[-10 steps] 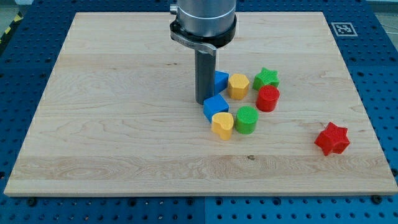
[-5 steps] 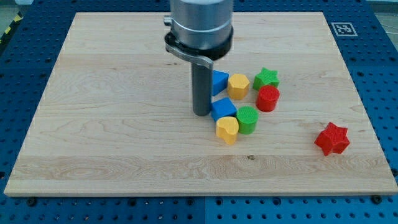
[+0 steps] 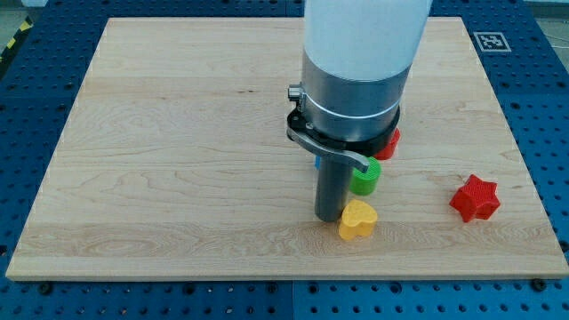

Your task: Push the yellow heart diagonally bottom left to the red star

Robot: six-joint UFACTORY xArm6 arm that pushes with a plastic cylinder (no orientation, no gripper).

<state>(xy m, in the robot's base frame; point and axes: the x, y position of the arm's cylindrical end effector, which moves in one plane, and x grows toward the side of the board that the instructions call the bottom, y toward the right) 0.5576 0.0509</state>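
The yellow heart (image 3: pixel 357 221) lies on the wooden board (image 3: pixel 178 133), right of centre near the view's bottom. My tip (image 3: pixel 330 218) stands just left of the heart, touching or nearly touching it. The red star (image 3: pixel 474 198) sits far to the view's right, slightly higher than the heart. The arm's body hides most of the other blocks.
A green round block (image 3: pixel 364 178) sits just above the heart, partly behind the rod. A red block (image 3: pixel 388 142) peeks out at the arm's right. A sliver of a blue block (image 3: pixel 316 162) shows left of the rod. A marker tag (image 3: pixel 491 41) sits at the board's top right corner.
My tip has moved down and to the right, pushing the yellow heart down and right, away from the cluster. The arm now covers the blue, yellow and green blocks behind it.
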